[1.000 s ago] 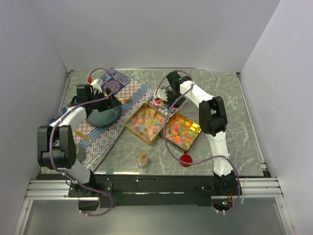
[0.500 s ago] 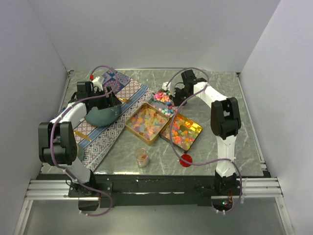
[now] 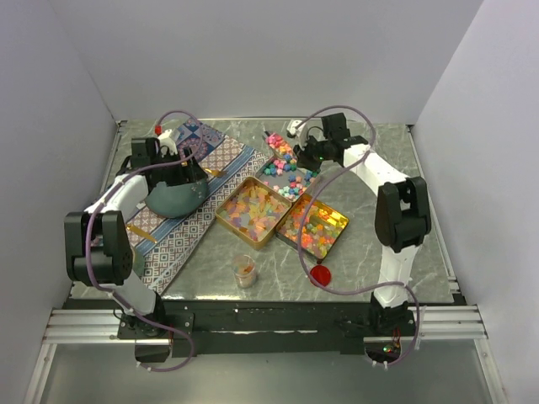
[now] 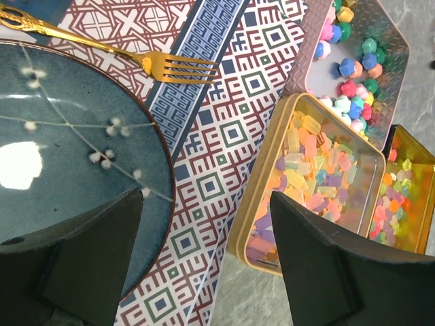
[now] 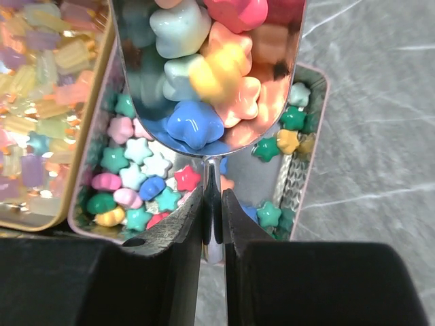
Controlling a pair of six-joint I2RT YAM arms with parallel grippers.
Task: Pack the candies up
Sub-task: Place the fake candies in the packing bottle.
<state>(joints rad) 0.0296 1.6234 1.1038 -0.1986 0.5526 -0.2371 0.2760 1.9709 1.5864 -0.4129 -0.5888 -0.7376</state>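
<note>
Right hand (image 5: pixel 213 227) pinches a loaded scoop (image 5: pixel 136 81) of star candies (image 5: pixel 194 125) above their silver tin (image 5: pixel 293 180), so packing looks midway, this load undelivered. Left hand (image 4: pixel 207 265) gapes open at the blue bowl (image 4: pixel 61 136)

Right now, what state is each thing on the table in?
Scoop: heaped with star candies, handle pinched by right gripper.
Silver tin: open, partly filled.
Gold tin by the mat: open, nearly full.
Bowl: empty.
Left gripper: open, hovering above the bowl.
Fork: lying flat on the mat.
</note>
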